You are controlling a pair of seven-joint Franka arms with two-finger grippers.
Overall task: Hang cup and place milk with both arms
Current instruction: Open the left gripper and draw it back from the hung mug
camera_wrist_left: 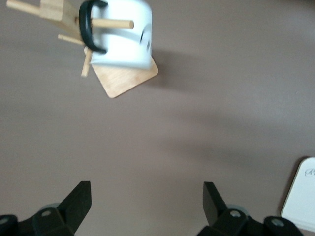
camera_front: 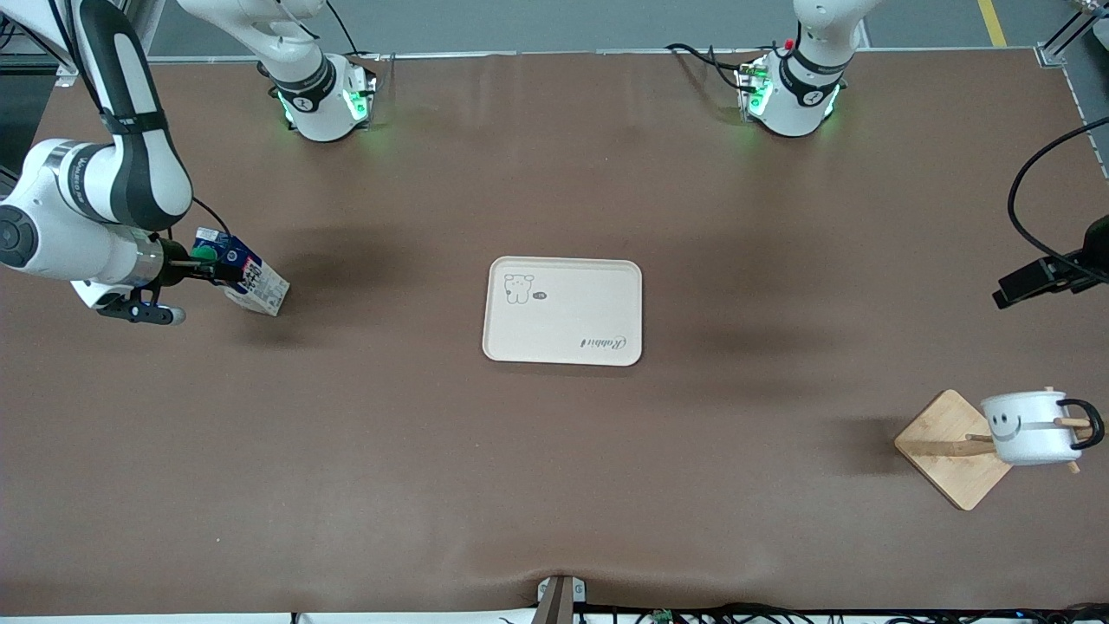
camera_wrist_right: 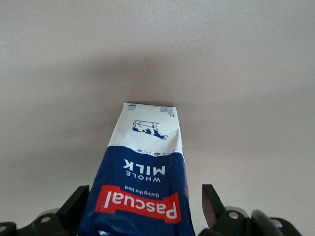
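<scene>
A: Right gripper (camera_front: 210, 264), state?

B: At the right arm's end of the table, fingers either side of the milk (camera_front: 245, 276) near its blue top by the green cap. In the right wrist view the carton (camera_wrist_right: 142, 182) fills the gap between the two fingers (camera_wrist_right: 212, 204). Whether the pads actually press on it, I cannot tell.

A: Carton attitude?

B: Upright, top toward the gripper, whitish base down by the brown table (camera_front: 554, 477). Cannot tell if the base touches the cloth.

A: Left gripper?

B: Not clearly seen from the front; only a black part of that arm shows at the edge toward the left arm's end. In the left wrist view the left gripper (camera_wrist_left: 147, 201) is spread wide, nothing between the fingers (camera_wrist_left: 78, 199), bare table under it.

A: The cup?

B: The cup (camera_front: 1031, 427) hangs on the wooden rack (camera_front: 951, 448) at the left arm's end, nearer the front camera than the tray. A peg passes through its black handle; smiley faces toward the table's middle. Left wrist view agrees: cup (camera_wrist_left: 128, 34) on the peg, rack base (camera_wrist_left: 123, 78) below it.

A: Anything else around?

B: Cream tray (camera_front: 563, 309) mid-table, well apart from both carton and rack, with a small animal drawing and lettering on it. Nothing stands on the table between the carton and the tray.
</scene>
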